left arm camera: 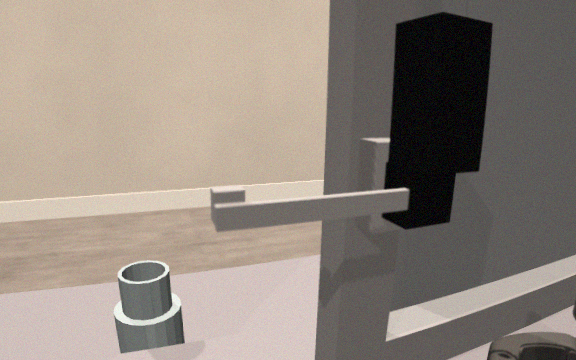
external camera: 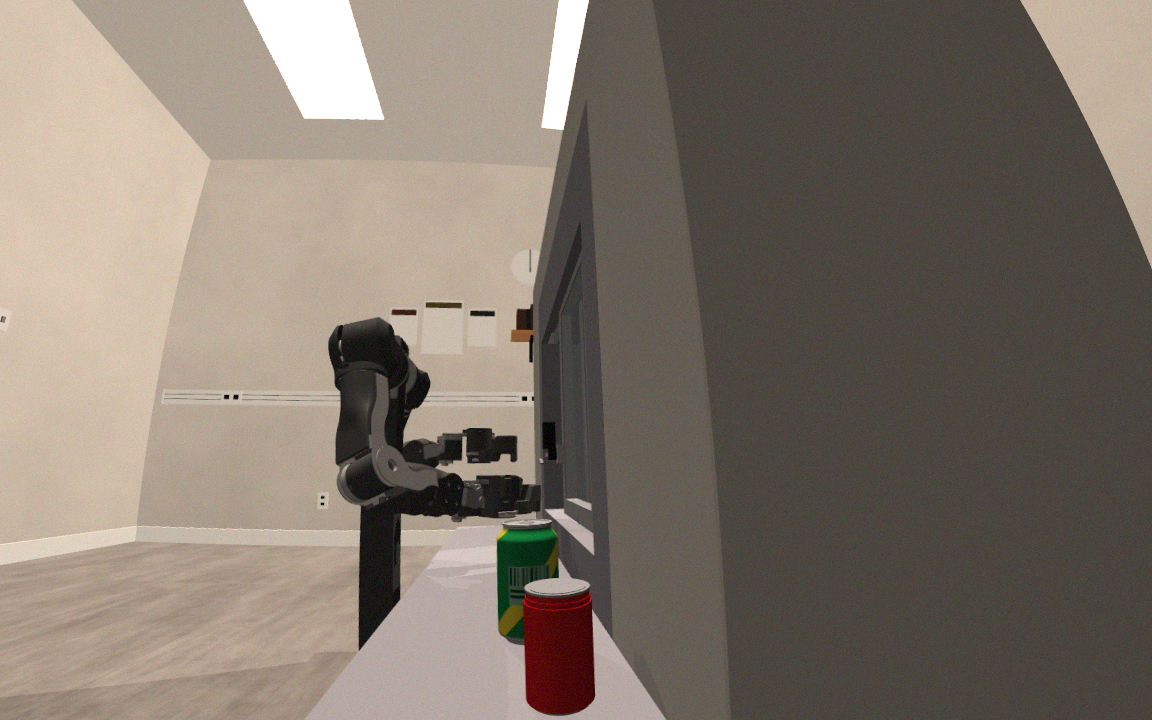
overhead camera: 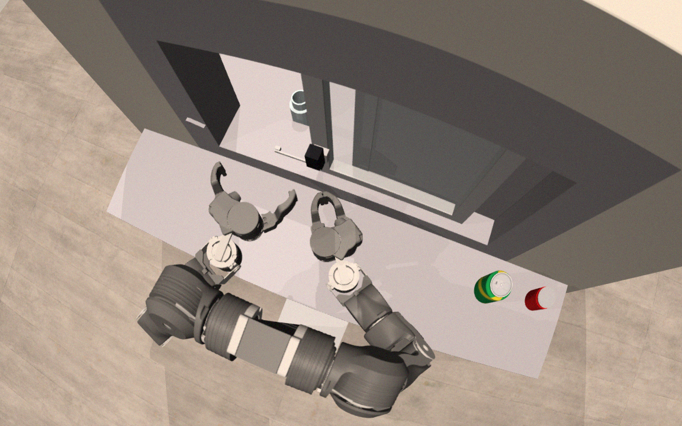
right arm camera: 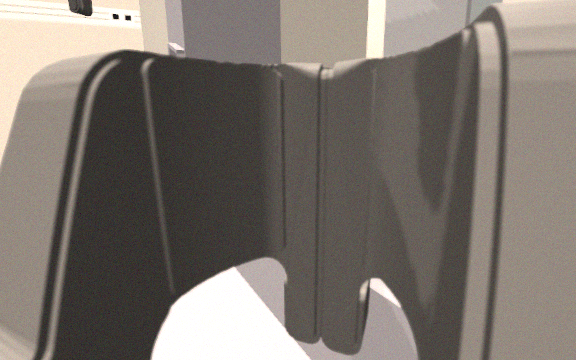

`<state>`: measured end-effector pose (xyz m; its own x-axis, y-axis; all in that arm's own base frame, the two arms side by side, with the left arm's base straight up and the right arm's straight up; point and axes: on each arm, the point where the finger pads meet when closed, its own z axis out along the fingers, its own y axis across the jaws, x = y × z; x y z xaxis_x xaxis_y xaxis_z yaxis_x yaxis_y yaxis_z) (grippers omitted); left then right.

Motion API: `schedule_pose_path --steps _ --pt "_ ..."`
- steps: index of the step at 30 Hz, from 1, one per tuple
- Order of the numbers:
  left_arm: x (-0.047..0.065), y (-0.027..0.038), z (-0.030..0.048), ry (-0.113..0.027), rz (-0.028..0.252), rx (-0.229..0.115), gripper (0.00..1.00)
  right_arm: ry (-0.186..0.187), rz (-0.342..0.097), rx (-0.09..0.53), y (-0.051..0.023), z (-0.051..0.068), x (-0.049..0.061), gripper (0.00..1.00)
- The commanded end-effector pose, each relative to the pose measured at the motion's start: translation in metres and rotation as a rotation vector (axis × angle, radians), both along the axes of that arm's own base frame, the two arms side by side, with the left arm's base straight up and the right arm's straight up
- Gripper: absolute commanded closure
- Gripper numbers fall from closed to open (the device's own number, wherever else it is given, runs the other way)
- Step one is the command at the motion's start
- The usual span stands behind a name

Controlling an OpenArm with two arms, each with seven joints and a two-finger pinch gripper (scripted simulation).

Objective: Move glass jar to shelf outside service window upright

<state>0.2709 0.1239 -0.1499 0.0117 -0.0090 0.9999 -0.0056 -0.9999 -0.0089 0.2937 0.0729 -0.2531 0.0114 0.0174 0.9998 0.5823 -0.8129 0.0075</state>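
Note:
The glass jar [overhead camera: 297,110] [left arm camera: 145,300] stands upright on the outside shelf [overhead camera: 256,95] [left arm camera: 253,310]; in the top view the pane's frame [overhead camera: 317,113] hides its right side. The sliding pane [overhead camera: 428,151] stands partly open, with a gap at its left. Its black handle [overhead camera: 314,157] [external camera: 549,440] [left arm camera: 440,95] and latch bar [overhead camera: 290,154] [left arm camera: 308,209] are free of both grippers. My left gripper [overhead camera: 256,178] is open and empty, inside the window before the gap. My right gripper [overhead camera: 324,195] [right arm camera: 320,200] is shut on nothing, inside, in front of the handle.
The inside shelf [overhead camera: 137,180] [external camera: 419,644] runs below the sill. A green can [overhead camera: 485,289] [external camera: 522,564] and a red can [overhead camera: 534,299] [external camera: 559,649] stand at its right end. A small pale catch [overhead camera: 195,122] sits on the left jamb. My two grippers are close side by side.

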Motion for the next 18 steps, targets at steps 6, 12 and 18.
schedule_pose_path --steps 6,12,18 --pt "0.000 0.0007 0.0011 -0.003 0.004 0.000 0.00 -0.009 -0.007 0.003 -0.0007 0.003 -0.003 1.00" --pt "0.000 0.0011 0.0011 -0.003 0.007 0.001 0.00 -0.011 -0.012 0.002 -0.0017 0.004 -0.006 1.00" --pt "0.000 0.0003 0.0011 -0.003 0.002 0.000 0.00 -0.010 -0.008 0.000 -0.0140 0.006 -0.009 1.00"
